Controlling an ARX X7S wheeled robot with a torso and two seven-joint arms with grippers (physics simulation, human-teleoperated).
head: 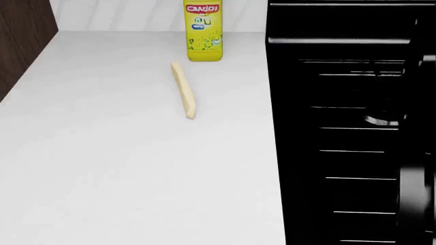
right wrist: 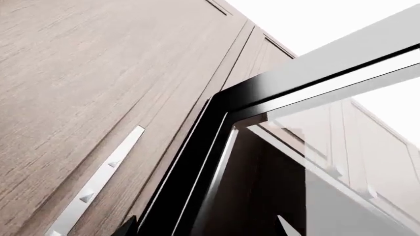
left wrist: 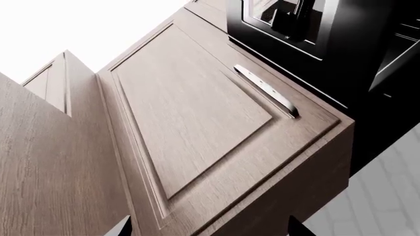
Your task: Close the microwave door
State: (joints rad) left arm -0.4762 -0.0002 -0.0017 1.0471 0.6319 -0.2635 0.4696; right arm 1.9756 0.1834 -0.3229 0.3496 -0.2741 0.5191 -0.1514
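A black stove (head: 347, 127) fills the right side of the head view, and neither arm shows there. In the right wrist view the microwave door (right wrist: 217, 147), a black frame around clear glass, runs up from between my fingertips. My right gripper (right wrist: 206, 228) is open, with the door's frame edge in the gap; I cannot tell whether it touches. My left gripper (left wrist: 208, 230) is open and faces a wooden cabinet door (left wrist: 196, 113). A black appliance (left wrist: 295, 24) stands past that cabinet's far corner.
A yellow bottle (head: 203, 30) stands at the back of the white counter (head: 136, 168), with a pale breadstick (head: 183, 89) lying in front of it. A dark wood panel (head: 20, 41) bounds the counter's left. The cabinets carry silver handles (left wrist: 266, 90) (right wrist: 95, 184).
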